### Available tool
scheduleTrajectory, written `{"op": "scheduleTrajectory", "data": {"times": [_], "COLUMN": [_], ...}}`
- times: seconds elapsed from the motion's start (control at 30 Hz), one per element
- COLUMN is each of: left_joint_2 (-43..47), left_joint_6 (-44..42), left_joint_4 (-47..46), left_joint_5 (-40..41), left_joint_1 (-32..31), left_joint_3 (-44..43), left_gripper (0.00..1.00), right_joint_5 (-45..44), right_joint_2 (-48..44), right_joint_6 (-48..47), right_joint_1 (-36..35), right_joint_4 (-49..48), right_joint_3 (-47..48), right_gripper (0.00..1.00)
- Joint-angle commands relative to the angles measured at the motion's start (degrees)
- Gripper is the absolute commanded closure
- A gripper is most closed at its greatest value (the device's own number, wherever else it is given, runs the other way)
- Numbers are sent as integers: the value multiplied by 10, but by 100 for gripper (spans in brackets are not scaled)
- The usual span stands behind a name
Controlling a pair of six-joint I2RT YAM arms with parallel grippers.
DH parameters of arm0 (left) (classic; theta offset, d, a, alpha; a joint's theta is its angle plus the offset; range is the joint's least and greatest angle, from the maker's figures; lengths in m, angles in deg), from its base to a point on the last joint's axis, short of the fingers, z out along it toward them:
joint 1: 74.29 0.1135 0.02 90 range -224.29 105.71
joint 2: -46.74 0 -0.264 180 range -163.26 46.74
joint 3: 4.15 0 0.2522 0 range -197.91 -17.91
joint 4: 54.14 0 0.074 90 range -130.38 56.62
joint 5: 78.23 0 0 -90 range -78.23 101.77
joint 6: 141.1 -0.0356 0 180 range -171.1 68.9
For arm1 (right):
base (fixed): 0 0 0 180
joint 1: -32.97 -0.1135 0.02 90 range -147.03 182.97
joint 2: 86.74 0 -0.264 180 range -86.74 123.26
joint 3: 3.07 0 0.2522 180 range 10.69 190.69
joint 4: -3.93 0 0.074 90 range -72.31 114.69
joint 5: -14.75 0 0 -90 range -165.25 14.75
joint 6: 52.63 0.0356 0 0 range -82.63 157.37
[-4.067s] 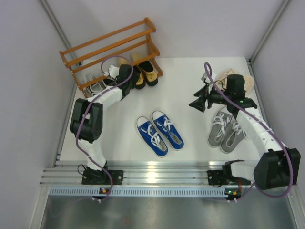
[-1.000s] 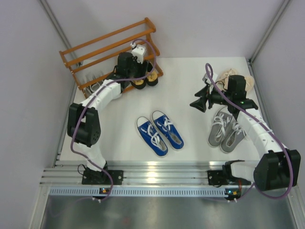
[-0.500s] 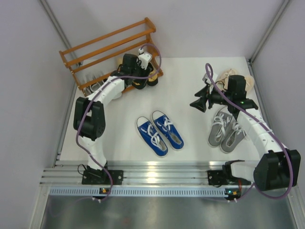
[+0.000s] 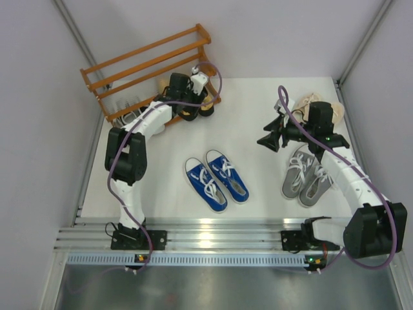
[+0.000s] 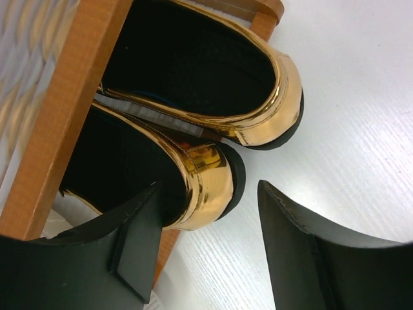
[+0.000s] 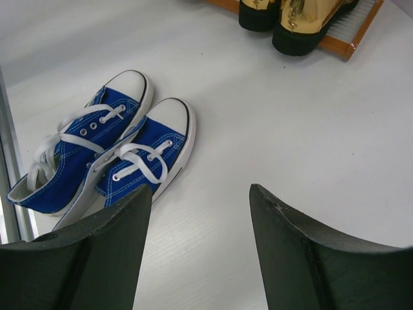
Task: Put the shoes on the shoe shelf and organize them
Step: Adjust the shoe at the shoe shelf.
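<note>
The gold loafers [image 5: 213, 97] rest side by side on the bottom tier of the shoe shelf [image 4: 148, 61], heels sticking out over the floor. My left gripper [image 5: 210, 213] is open astride the nearer loafer's heel, one finger [image 5: 139, 239] by its opening and the other standing clear of it. From above, the left gripper [image 4: 192, 103] covers much of the loafers [image 4: 206, 107]. Blue sneakers [image 4: 216, 181] lie mid-floor, grey sneakers [image 4: 308, 177] at right. My right gripper [image 4: 270, 139] hangs open and empty above the floor, facing the blue sneakers [image 6: 110, 152].
Beige lace-ups [image 4: 317, 102] sit behind the right arm near the back right wall. Black-and-white sneakers [image 4: 129, 116] show partly on the shelf's lower tier, left of the loafers. Grey walls close both sides; a metal rail [image 4: 213, 232] runs along the near edge.
The left wrist has swung right and settled over the loafers' heels, its jaws narrowing slightly. The loafers sit about where they did four seconds ago. The right arm has not moved.
</note>
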Motion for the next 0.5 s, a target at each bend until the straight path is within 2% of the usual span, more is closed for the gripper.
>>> {"op": "scheduleTrajectory", "data": {"times": [0.0,0.07,0.17,0.2,0.33,0.47], "left_joint_2": [-9,-12,-10,-6,8,16], "left_joint_6": [-35,-38,-41,-42,-60,-77], "left_joint_4": [-1,-1,-1,-1,-1,-1], "left_joint_5": [1,1,-4,-6,-5,1], "left_joint_1": [1,1,1,2,1,1], "left_joint_3": [-16,-16,-15,-15,-8,2], "left_gripper": [37,39,50,58,76,82], "right_joint_5": [18,18,18,18,18,18], "right_joint_2": [-10,-9,-8,-8,-7,-7], "right_joint_6": [-13,-12,-13,-14,-13,-13], "right_joint_1": [11,11,11,11,11,10], "right_joint_4": [-22,-22,-22,-22,-22,-22], "right_joint_3": [-1,-1,-1,-1,-1,-1], "right_gripper": [37,38,38,37,38,38]}}
